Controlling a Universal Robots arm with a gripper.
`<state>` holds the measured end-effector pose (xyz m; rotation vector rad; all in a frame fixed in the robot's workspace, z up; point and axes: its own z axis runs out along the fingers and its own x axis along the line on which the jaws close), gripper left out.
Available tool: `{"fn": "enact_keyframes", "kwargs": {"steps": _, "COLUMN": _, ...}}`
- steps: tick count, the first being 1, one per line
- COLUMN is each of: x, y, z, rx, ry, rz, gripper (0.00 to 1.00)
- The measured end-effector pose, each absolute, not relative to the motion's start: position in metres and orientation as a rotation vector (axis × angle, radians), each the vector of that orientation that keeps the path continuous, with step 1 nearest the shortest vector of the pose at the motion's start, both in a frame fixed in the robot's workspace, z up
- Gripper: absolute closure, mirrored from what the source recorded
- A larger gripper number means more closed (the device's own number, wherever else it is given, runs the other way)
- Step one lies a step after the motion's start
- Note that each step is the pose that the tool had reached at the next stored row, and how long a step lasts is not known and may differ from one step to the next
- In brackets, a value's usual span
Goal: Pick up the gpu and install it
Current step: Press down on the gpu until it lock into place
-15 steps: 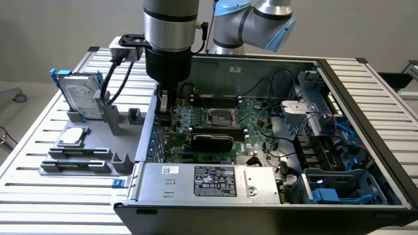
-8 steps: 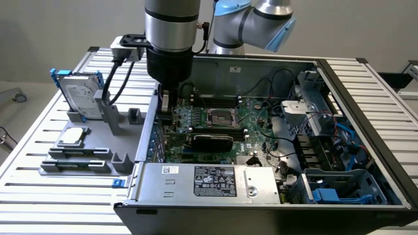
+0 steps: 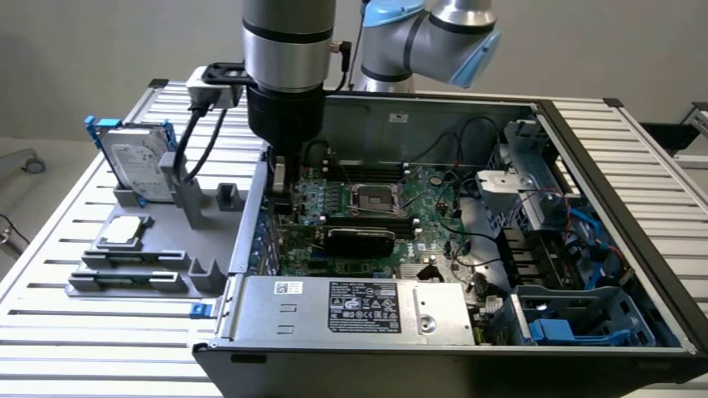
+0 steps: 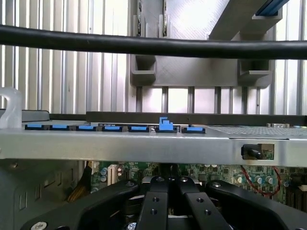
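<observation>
Arm's down inside the PC case (image 3: 575, 157), by its rear wall on the exterior view's left. Fingers (image 4: 154, 201) are drawn tight together; can't tell if anything's pinched btwn them. The gpu (image 3: 360, 240) looks to stand on edge over the motherboard (image 3: 426, 195), black face showing. Its long axis runs left-right in the exterior view, just right of the gripper (image 3: 278, 195). Tight room: wall, cables. Bench (image 3: 66, 332) slatted.

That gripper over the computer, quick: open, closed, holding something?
Gripper: closed, down inside the computer case over the motherboard; whether it holds anything cannot be told.
</observation>
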<state>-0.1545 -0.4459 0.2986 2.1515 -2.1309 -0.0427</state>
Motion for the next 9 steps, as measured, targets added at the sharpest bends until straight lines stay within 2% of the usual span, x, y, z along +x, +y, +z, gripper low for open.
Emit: {"fn": "enact_keyframes", "kwargs": {"steps": 9, "x": -0.1552, "y": -0.4444, "z": 0.2979, "rx": 2.151, "ry": -2.132, "rz": -0.043, "gripper": 0.89}}
